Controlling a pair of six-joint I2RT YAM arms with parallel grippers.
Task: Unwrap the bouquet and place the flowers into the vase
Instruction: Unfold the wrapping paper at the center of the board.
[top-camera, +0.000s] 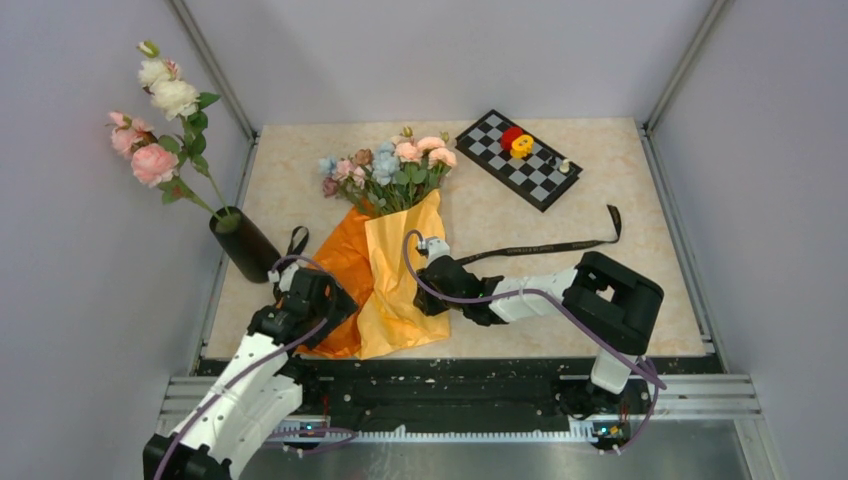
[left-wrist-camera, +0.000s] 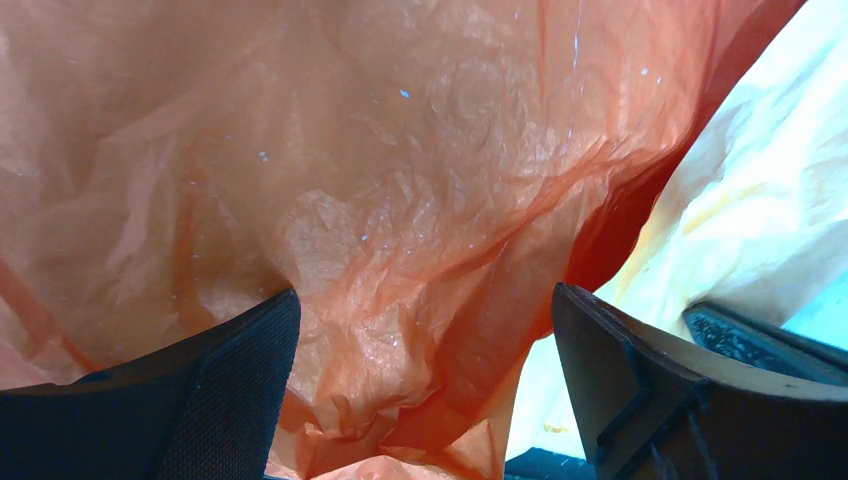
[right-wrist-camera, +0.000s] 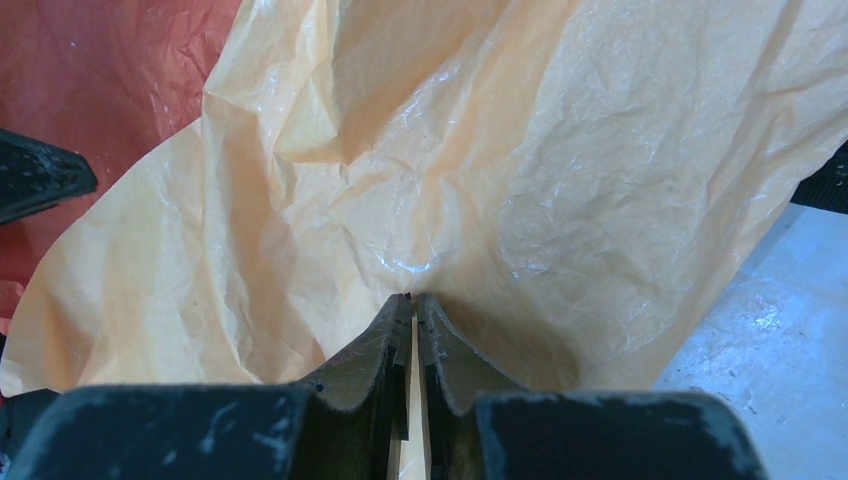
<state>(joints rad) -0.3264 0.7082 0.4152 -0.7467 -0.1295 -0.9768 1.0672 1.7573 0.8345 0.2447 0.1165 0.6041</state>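
The bouquet lies on the table with its small pastel flowers (top-camera: 390, 165) pointing away, loosely wrapped in orange paper (top-camera: 345, 265) and yellow paper (top-camera: 400, 285). My left gripper (top-camera: 328, 303) is open at the wrap's lower left. In the left wrist view crumpled orange paper (left-wrist-camera: 400, 180) bulges between the wide-apart fingers of the left gripper (left-wrist-camera: 425, 295). My right gripper (top-camera: 424, 298) is at the wrap's right edge. In the right wrist view the right gripper (right-wrist-camera: 413, 297) is shut on a fold of the yellow paper (right-wrist-camera: 520, 150). The black vase (top-camera: 245, 245) stands at the left.
Long-stemmed pink and white roses (top-camera: 155, 110) stand in the vase. A loose black ribbon (top-camera: 560, 243) lies right of the bouquet. A chessboard (top-camera: 545, 180) with red and yellow pieces sits at the back right. Walls close in both sides.
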